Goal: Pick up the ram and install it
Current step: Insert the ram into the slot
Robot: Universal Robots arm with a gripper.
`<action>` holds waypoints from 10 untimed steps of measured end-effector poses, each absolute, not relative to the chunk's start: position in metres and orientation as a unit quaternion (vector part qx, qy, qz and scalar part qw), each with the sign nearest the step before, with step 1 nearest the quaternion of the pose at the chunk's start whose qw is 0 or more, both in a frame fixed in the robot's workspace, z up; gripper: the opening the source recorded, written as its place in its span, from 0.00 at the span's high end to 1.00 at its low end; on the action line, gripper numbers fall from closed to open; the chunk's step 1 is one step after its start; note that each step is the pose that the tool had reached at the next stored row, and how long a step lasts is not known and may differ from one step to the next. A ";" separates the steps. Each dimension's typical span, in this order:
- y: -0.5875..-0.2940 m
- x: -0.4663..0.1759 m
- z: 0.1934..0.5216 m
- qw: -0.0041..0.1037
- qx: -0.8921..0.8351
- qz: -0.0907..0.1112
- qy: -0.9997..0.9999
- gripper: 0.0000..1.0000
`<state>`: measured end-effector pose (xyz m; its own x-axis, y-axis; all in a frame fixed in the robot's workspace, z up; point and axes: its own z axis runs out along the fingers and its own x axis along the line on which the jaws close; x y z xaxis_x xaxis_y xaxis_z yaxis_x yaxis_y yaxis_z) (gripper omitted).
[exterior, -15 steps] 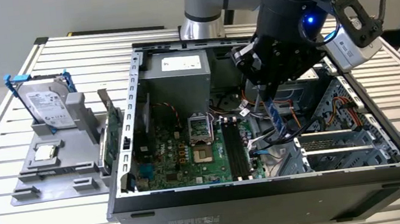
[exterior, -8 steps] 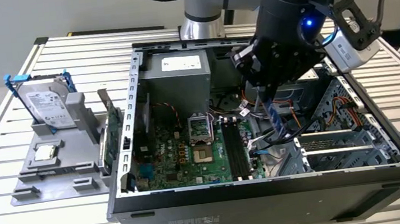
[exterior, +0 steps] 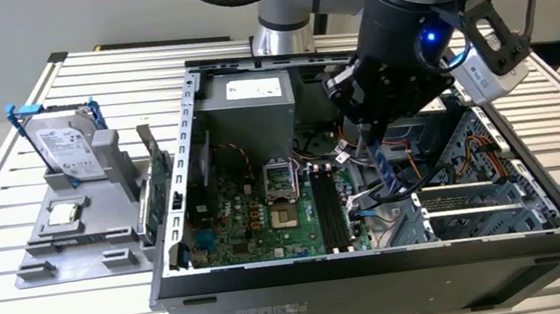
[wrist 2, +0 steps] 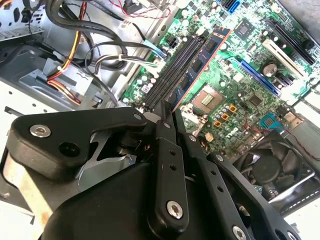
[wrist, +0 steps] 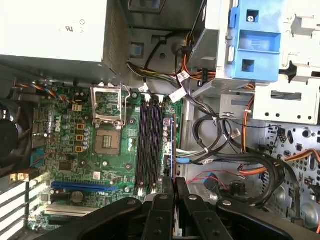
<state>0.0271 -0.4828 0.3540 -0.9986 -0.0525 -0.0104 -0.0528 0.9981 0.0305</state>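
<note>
Closest to the lens in the second wrist view, your gripper (wrist 2: 171, 111) has its black fingers (wrist 2: 164, 130) pinched narrow on the middle of the ram (wrist 2: 202, 57). The ram's blue, chip-studded face runs parallel to the black memory slots (wrist 2: 175, 67), just over the green motherboard (wrist 2: 225, 80). Scan the exterior view from its left: a hard drive (exterior: 67, 145) with blue brackets stands in a grey fixture (exterior: 68, 244), then a green circuit card (exterior: 161, 178), then the open computer case (exterior: 378, 272), where the gripper reaches down.
</note>
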 end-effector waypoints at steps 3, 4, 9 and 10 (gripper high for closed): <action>-0.483 0.027 0.352 0.005 -0.026 0.015 1.000 1.00; -0.483 0.027 0.351 0.005 -0.026 0.015 1.000 1.00; -0.483 0.027 0.347 0.005 -0.026 0.015 1.000 1.00; -0.483 0.027 0.347 0.005 -0.026 0.015 1.000 1.00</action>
